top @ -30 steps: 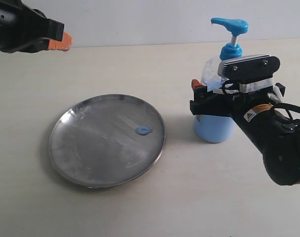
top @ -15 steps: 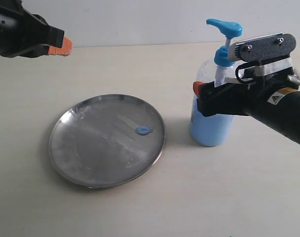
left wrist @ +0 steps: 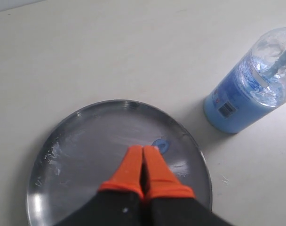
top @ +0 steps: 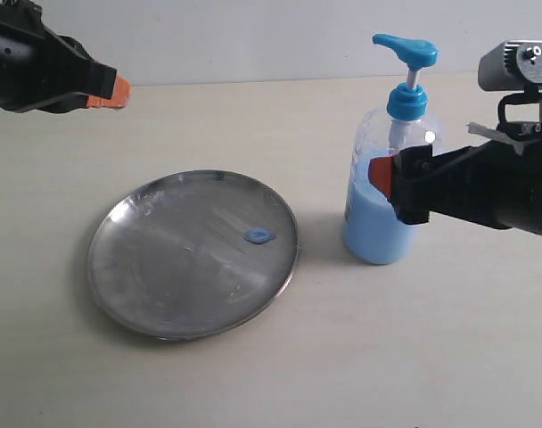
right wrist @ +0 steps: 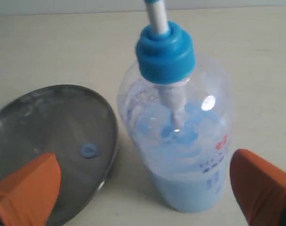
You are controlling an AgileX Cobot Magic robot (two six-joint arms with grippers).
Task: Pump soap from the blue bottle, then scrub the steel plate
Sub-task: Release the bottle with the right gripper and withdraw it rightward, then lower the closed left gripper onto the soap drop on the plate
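Your right gripper [right wrist: 143, 186] is spread wide. In its wrist view the blue bottle [top: 382, 214] shows between the two orange fingertips [right wrist: 27, 188], with the plate to the left of it and bare table [top: 253, 125] to the right, so neither pad touches the plastic. From the exterior view you see one orange tip in front of the bottle's upper body, on the side that faces the steel plate [top: 155, 276].

Your left gripper [left wrist: 143, 162] has its orange fingers pressed flat together with nothing between them. It hangs in the air past the plate's far left rim, and its camera looks down across the plate.

You will find the bottle standing upright on the table to the right of the plate, near the rim but clear of it. Its pump head is raised on the stem, the spout points back toward the plate, and the light blue liquid fills roughly the lower half of the clear body.

On the plate itself you have one small blob of soap [top: 259, 235], lying on the half nearest the bottle, a little inside the rim. The metal around it is streaky.
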